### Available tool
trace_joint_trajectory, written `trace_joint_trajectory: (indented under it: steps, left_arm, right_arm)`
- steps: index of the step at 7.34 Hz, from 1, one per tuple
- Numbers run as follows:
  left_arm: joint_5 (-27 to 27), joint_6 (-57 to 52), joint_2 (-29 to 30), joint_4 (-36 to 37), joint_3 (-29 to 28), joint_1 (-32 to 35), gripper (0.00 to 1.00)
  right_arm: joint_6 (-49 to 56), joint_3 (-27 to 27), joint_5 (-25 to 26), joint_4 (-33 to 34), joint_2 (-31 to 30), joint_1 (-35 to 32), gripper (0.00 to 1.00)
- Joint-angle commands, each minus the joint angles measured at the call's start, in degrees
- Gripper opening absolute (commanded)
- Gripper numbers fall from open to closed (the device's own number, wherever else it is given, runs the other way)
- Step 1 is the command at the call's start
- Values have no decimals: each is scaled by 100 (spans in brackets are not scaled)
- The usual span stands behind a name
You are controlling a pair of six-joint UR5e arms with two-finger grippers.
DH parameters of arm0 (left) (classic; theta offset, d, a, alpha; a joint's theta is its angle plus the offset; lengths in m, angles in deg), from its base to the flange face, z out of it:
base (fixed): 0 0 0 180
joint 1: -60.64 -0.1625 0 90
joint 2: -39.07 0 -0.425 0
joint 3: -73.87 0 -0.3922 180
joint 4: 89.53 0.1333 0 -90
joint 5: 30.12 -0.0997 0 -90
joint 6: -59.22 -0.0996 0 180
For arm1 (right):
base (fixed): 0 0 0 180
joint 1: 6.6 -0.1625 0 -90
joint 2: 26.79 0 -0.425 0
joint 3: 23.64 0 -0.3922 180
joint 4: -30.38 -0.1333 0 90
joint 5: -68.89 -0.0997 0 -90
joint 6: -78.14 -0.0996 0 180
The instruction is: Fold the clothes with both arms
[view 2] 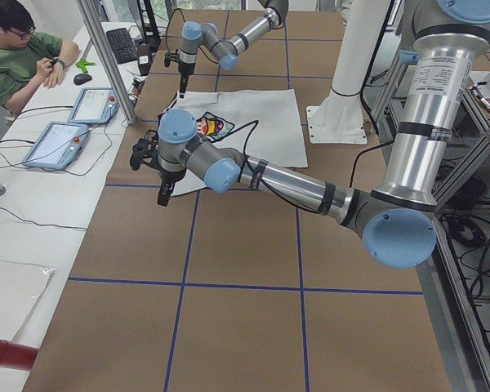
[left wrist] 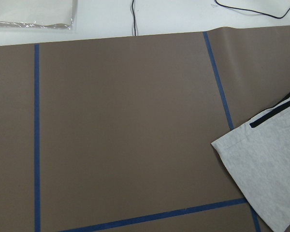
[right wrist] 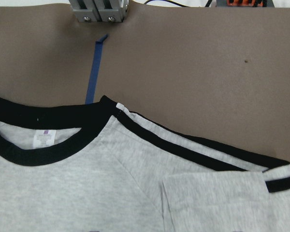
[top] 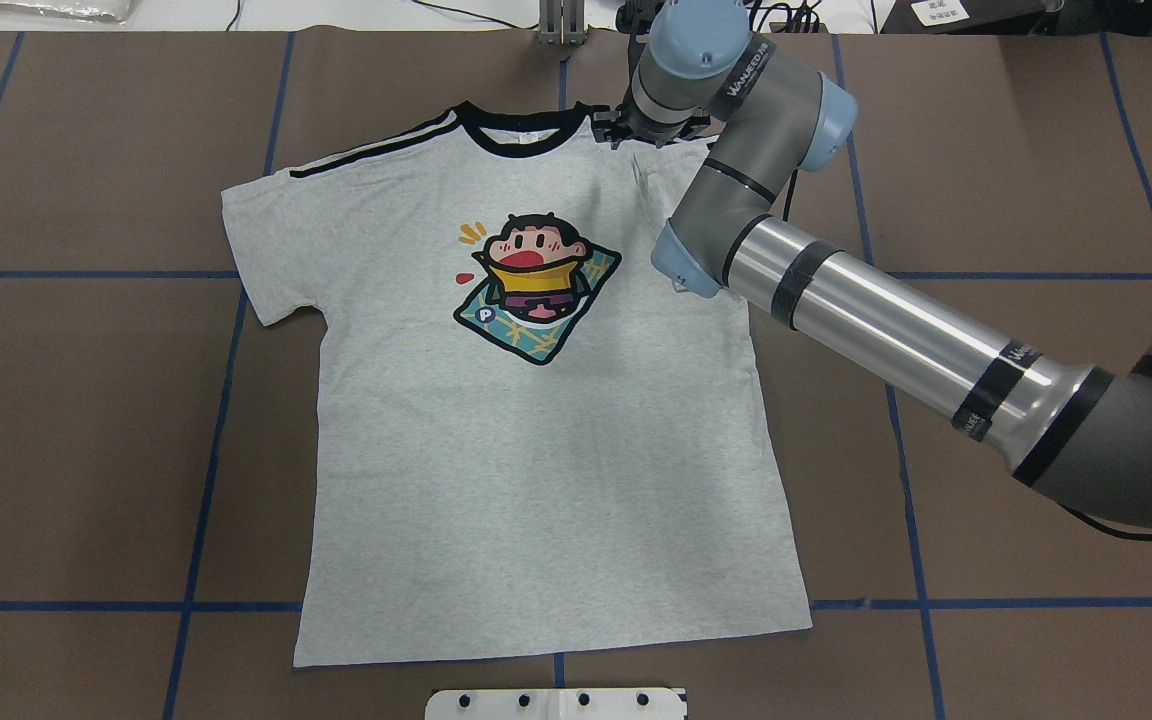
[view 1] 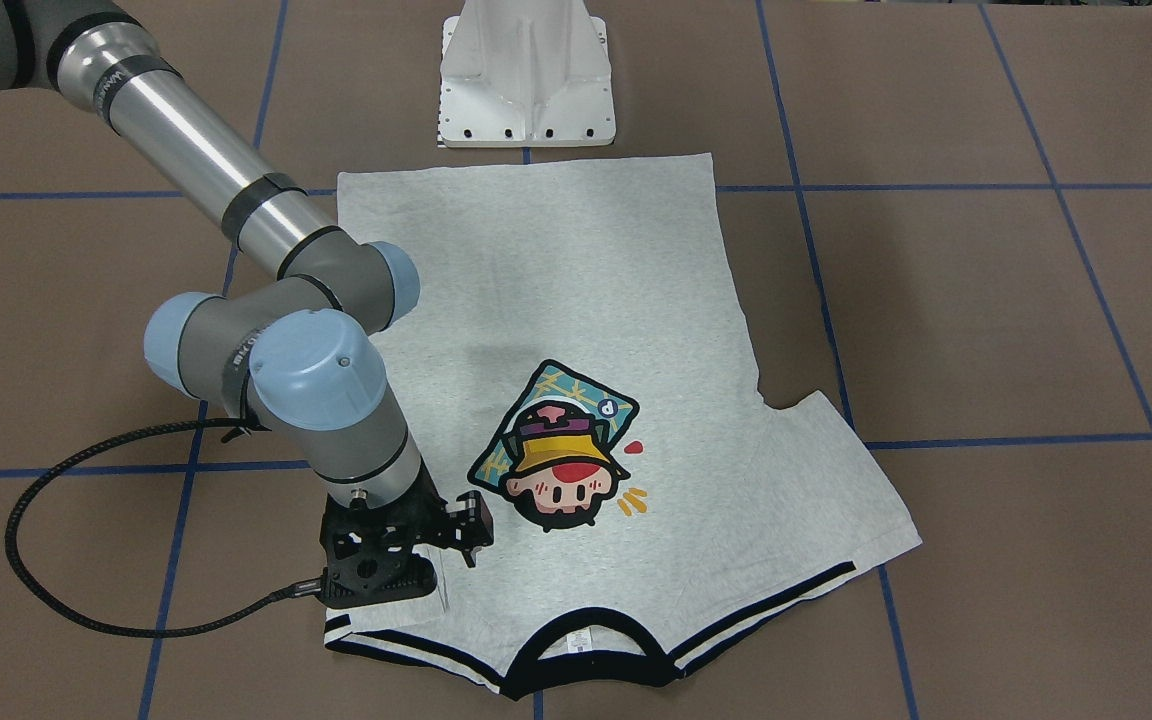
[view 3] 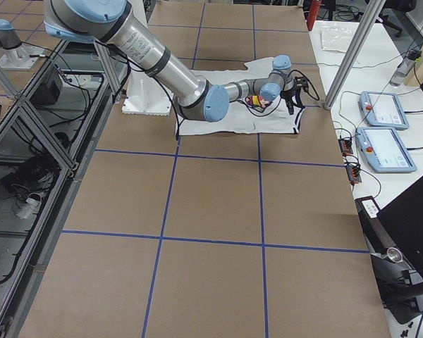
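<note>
The grey T-shirt (top: 536, 450) lies flat and face up on the brown table, collar toward the far edge, with its cartoon print (view 1: 556, 460) showing. Its left sleeve (left wrist: 270, 169) is spread out. The other sleeve (right wrist: 227, 198) is folded in over the shoulder. My right gripper (view 1: 386, 585) points down over that shoulder beside the black collar (right wrist: 48, 145); it is opening. My left gripper (view 2: 163, 194) hangs high, off the shirt's spread-sleeve side. Only a sliver of it shows in the front-facing view, and I cannot tell its state.
The white pedestal base (view 1: 526, 80) stands at the shirt's hem side. Blue tape lines (top: 226, 400) cross the table. A metal bracket (right wrist: 99, 9) sits at the far edge. A person (view 2: 16, 57) sits at a side desk with tablets (view 2: 57, 143).
</note>
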Motion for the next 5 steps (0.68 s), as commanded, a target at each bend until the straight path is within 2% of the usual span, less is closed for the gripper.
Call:
trace_joint_trajectory:
  steps: [1,2,4,5]
  left_arm:
    - [-704,1805,224,-1350,-493,-1043,99]
    - [-1030,2607,434,-2203,-1071,-1405,99]
    - [-1987,3028,1145,-2475,-2066,-1794,98]
    - [-2192,3045,1427,-2484,-2444,-1857,98]
  right_arm:
    - [284,1299,-637,1102,-651,-232,100]
    - [294,1557,-674,1427,-863,-250,100]
    - [303,2232,-893,1939,-1258,-302,100]
    - [303,2523,-1120,1940,-1557,-346,100]
